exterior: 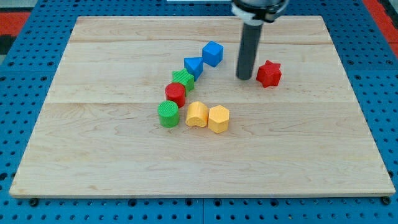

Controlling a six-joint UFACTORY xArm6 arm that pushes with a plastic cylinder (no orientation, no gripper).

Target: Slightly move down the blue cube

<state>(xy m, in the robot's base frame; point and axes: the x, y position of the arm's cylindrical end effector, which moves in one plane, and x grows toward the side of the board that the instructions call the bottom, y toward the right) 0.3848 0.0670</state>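
Observation:
The blue cube (212, 53) sits on the wooden board (112, 155), above the centre. A blue triangular block (193, 66) touches its lower left corner. My tip (244, 78) rests on the board to the right of the blue cube and slightly below it, a short gap away. A red star block (268, 73) lies just right of my tip.
Below the blue triangle a chain runs down and left: a green block (183, 79), a red cylinder (175, 94), a green cylinder (168, 114). A yellow heart-like block (197, 114) and a yellow hexagonal block (218, 119) lie beside them. Blue pegboard surrounds the board.

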